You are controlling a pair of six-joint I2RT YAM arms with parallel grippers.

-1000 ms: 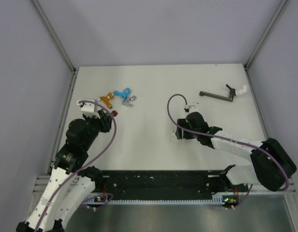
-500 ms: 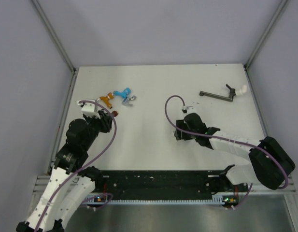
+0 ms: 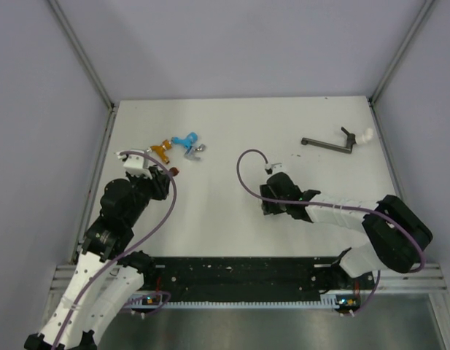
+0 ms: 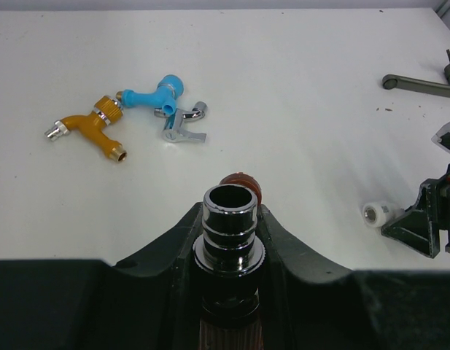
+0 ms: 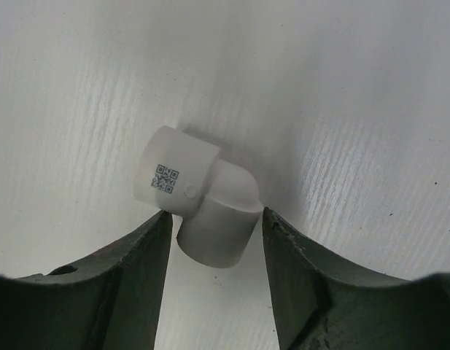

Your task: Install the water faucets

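Observation:
My left gripper is shut on a dark red-brown water faucet, whose silvery tip points towards the wrist camera. It holds the faucet at the table's left. Beyond it lie three loose faucets: orange, light blue and grey. Mid-table, my right gripper is low on the surface. In the right wrist view its jaws stand on either side of a white elbow fitting lying on the table. Both fingertips are closing in on the fitting's sides.
A dark metal arm with a white end piece lies at the back right. Grey walls and metal rails enclose the table on three sides. A purple cable loops out from the right wrist.
The right gripper slid left over the white elbow fitting and its jaws narrowed onto it. The left arm and its faucet stayed still.

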